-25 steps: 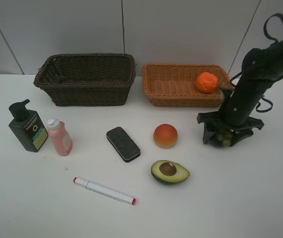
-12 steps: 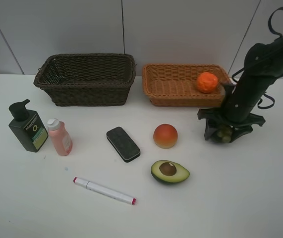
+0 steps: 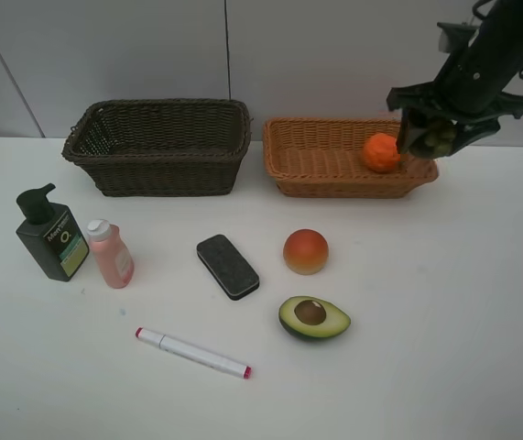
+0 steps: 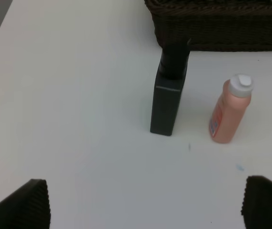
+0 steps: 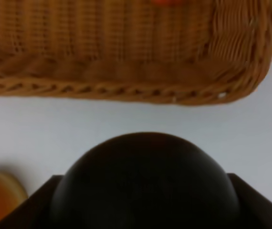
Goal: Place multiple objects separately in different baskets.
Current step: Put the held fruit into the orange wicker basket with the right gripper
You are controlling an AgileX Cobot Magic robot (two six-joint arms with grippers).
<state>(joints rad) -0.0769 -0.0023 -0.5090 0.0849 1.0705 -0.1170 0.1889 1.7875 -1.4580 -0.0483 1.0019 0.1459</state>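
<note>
Here, the right gripper (image 3: 437, 136) hangs raised by the right end of the light tan basket (image 3: 325, 186), its jaws closed partway around what looks like a small bunch of green grapes. The wrist view shows the basket's near rim just ahead of the fruit, so the drop point probably lies forward. The basket's long side runs across that path. An orange (image 3: 382, 152) sits inside. The left gripper (image 4: 145, 210) is wide open and empty (facing the pump bottle (image 3: 52, 236), whose label writing is too small to read).

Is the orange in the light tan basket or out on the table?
In. The orange sits inside the light tan basket, at its right end, with the woven walls around it.
</note>
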